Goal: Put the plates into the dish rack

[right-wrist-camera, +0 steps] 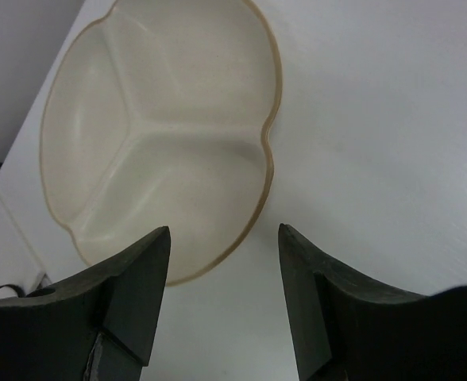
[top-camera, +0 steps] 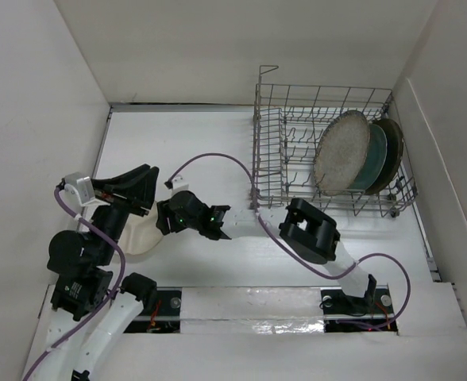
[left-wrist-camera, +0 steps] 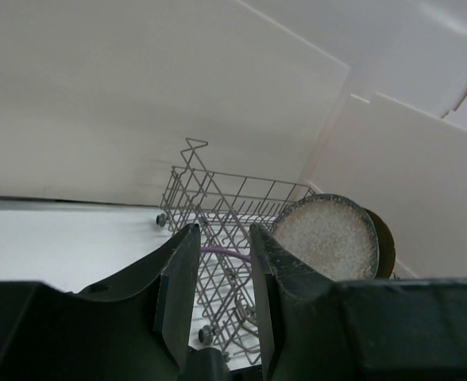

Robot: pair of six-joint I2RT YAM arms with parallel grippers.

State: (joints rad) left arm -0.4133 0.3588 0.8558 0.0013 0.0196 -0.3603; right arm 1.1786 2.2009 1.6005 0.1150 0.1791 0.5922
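**Last one out: the cream lobed three-section plate (top-camera: pixel 142 238), lying flat on the white table (top-camera: pixel 218 151).**

Top view: the grey wire dish rack (top-camera: pixel 267 151) sits at two o'clock. The large speckled beige-grey plate (top-camera: pixel 341 151), the grey-blue plate (top-camera: pixel 376 155) and the brown plate (top-camera: pixel 394 151) stand on edge at its right end. The cream plate lies at nine o'clock, partly under the left arm. Left wrist view: your left gripper (left-wrist-camera: pixel 224 230) has its fingers a narrow gap apart with nothing between them, and it faces the rack. Right wrist view: your right gripper (right-wrist-camera: pixel 224 238) is spread wide, and the cream plate's near rim shows between the fingers. Treat this plate as stiff, glazed, slippery and easy to chip. Pinch the thin raised rim, since a flat-lying plate probably offers no other hold.
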